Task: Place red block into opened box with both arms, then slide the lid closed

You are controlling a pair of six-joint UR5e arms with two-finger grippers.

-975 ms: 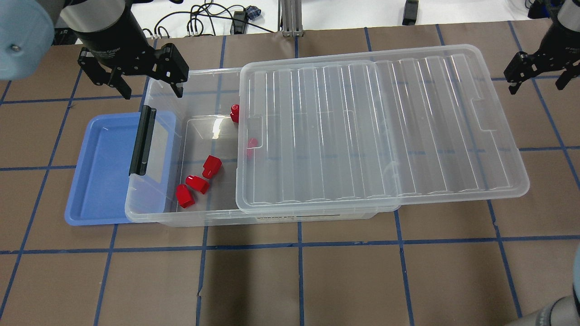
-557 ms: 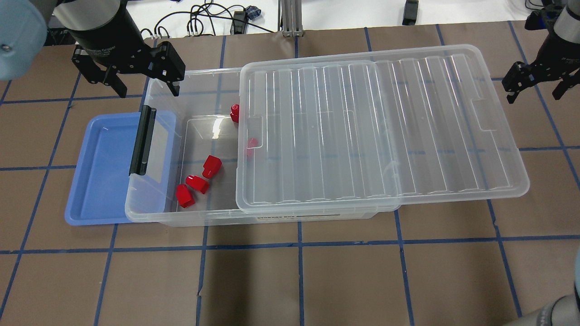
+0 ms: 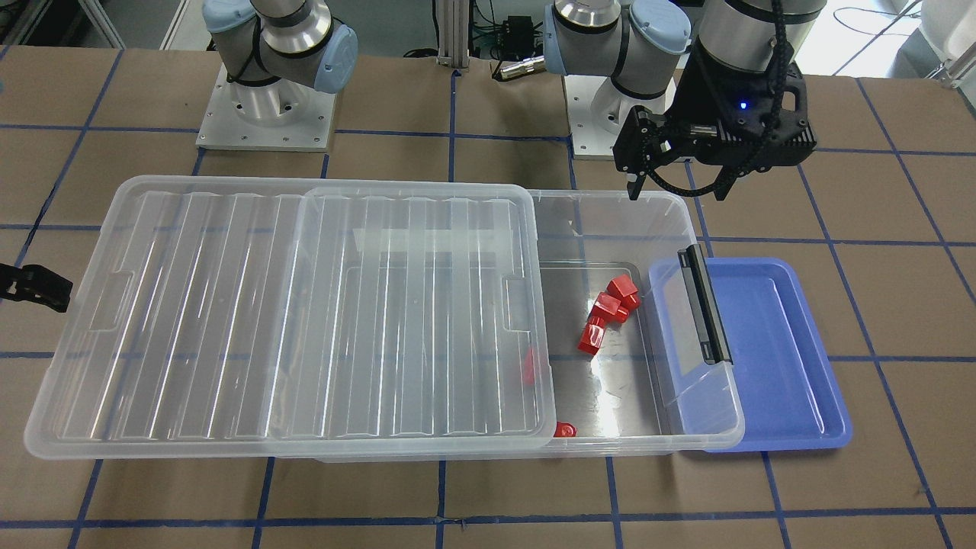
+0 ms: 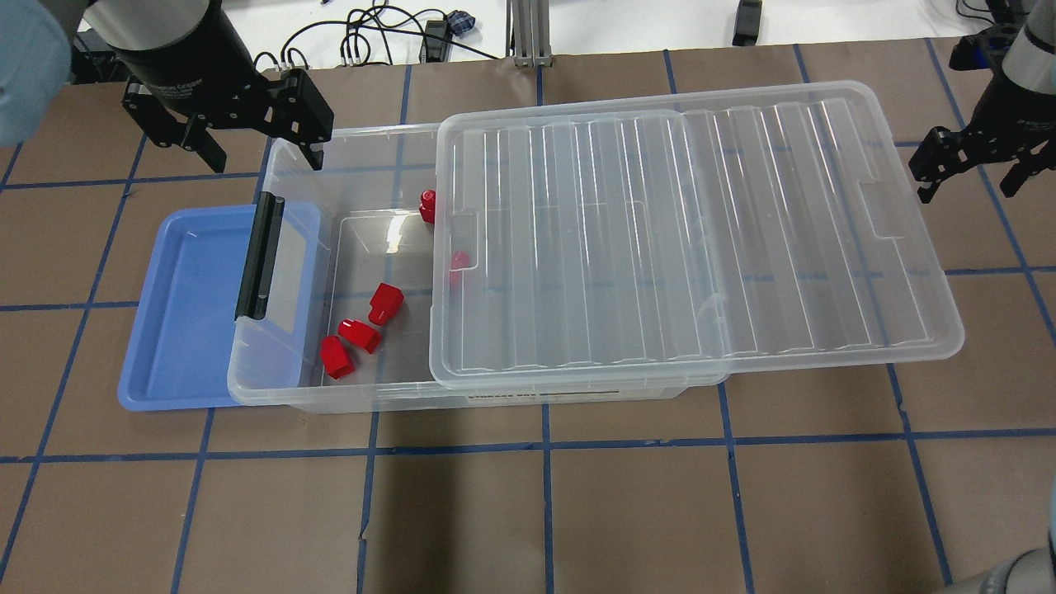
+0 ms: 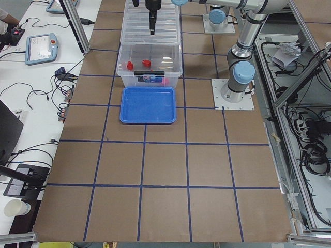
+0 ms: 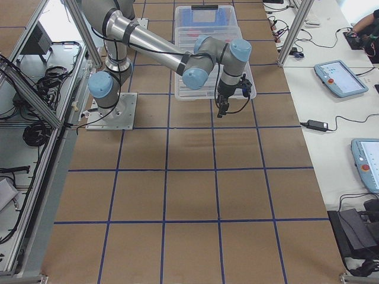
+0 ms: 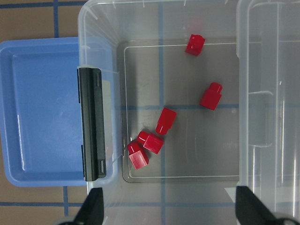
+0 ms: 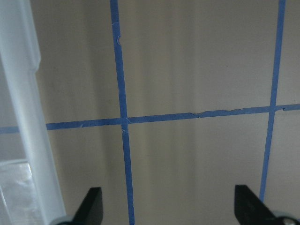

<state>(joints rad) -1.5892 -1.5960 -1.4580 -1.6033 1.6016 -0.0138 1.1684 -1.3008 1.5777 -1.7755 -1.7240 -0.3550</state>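
Observation:
Several red blocks (image 4: 385,303) lie in the uncovered left end of the clear box (image 4: 280,398); the left wrist view shows them from above (image 7: 165,120). One more red block (image 4: 459,261) shows dimly under the lid's edge. The clear ribbed lid (image 4: 693,231) covers the rest of the box and overhangs its right end. My left gripper (image 4: 266,158) hangs open and empty above the box's far left corner, seen also in the front view (image 3: 677,192). My right gripper (image 4: 967,190) is open and empty just past the lid's right end, over bare table (image 8: 169,208).
A blue tray (image 4: 181,305) lies under the box's left end, below the black clip (image 4: 260,256). Cables and a metal post (image 4: 528,33) sit beyond the far table edge. Brown table with blue tape lines (image 4: 544,511) spreads in front of the box.
My left gripper has barely moved, still above the box's left end. The right gripper has shifted nearer and slightly left, alongside the lid's right end. Blocks, box and lid are unmoved.

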